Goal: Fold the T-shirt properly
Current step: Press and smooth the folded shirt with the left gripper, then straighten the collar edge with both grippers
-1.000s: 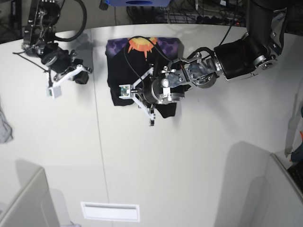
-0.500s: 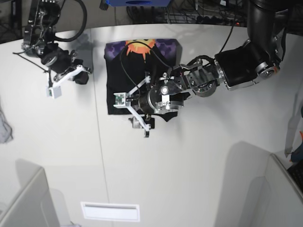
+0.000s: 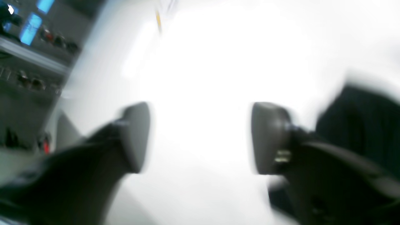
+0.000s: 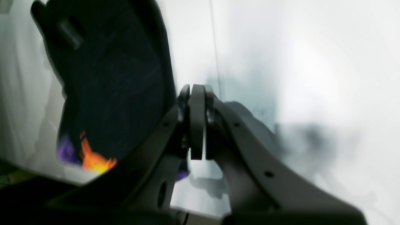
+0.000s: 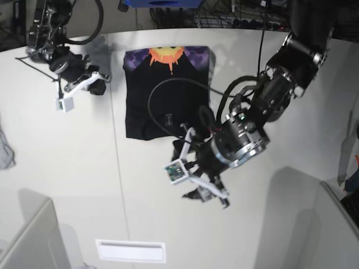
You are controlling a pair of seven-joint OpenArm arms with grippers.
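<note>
The left claw (image 5: 203,189) stands with its jaws apart and nothing between them; in the left wrist view only bare table (image 3: 200,78) shows between the two pads (image 3: 270,137). A second ago this claw was over the T-shirt's near edge. It has since released and drawn back toward the near side of the table, clear of the cloth.

The right claw (image 4: 197,122) is closed, pads together, holding nothing. It hangs well to the side of the T-shirt, beyond the edge on the base view's left, with no contact.

The T-shirt (image 5: 166,92) lies flat on the table as a compact rectangle. The black face is up over most of it, with the sun-like print (image 5: 166,55) exposed along the far edge. Neither claw touches it.

Judgement: the release marks the end of a fold. The garment appears nearly folded; another fold probably remains.
</note>
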